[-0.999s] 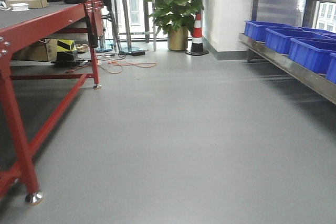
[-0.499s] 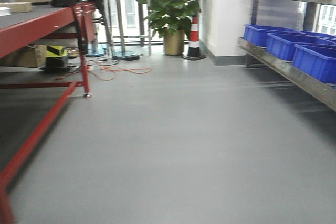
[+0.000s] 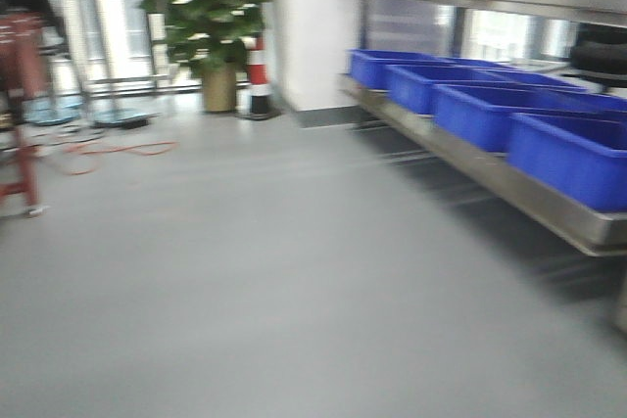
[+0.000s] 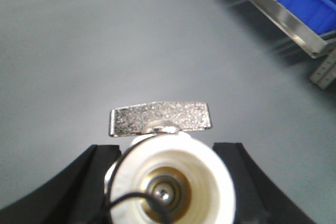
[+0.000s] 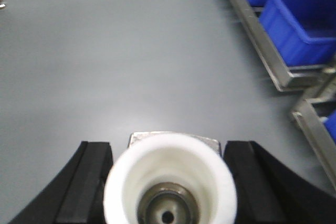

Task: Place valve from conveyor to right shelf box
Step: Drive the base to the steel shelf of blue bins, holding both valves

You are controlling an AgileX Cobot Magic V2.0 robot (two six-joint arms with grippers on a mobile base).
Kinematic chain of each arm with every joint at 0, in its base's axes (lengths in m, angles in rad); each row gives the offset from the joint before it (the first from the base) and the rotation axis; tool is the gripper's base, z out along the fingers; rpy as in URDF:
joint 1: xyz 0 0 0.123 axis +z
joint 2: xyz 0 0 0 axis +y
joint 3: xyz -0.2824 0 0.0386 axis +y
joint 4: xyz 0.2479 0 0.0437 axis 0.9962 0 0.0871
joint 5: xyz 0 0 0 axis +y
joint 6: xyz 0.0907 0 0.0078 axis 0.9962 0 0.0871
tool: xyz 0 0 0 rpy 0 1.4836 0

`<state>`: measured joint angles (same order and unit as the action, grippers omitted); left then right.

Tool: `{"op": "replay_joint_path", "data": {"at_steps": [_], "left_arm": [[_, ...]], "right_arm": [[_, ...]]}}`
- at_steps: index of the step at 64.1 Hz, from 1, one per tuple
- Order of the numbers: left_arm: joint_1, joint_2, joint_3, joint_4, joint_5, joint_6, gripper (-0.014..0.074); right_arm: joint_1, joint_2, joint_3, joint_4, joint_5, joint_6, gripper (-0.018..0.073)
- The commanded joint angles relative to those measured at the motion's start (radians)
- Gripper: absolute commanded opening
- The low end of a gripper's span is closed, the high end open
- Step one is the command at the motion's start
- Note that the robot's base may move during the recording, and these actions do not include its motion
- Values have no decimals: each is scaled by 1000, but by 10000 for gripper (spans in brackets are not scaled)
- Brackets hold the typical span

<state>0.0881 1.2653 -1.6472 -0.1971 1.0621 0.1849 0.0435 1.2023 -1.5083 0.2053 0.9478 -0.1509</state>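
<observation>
Both loaded: left fingers clamp a valve, right fingers a second valve, so roll in gently, squaring to the blue boxes on the shelf at two o'clock.

- first valve: white-rimmed port facing camera, flat silver handle on top, clamped in left gripper.
- second valve: alike, in right gripper.
- blue boxes: open-topped, rowed along steel shelf.
</observation>
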Motion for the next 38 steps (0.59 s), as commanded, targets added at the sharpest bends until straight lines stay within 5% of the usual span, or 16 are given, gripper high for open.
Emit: {"op": "replay_joint_path", "data": {"at_steps": [1, 38], "left_arm": [[-5, -10, -13, -22, -41, -5, -111], [-5, -10, -13, -22, -41, -5, -111]], "right_arm": [[1, -14, -16, -7, -65, -6, -162], [1, -14, -16, -7, -65, -6, -162]]}}
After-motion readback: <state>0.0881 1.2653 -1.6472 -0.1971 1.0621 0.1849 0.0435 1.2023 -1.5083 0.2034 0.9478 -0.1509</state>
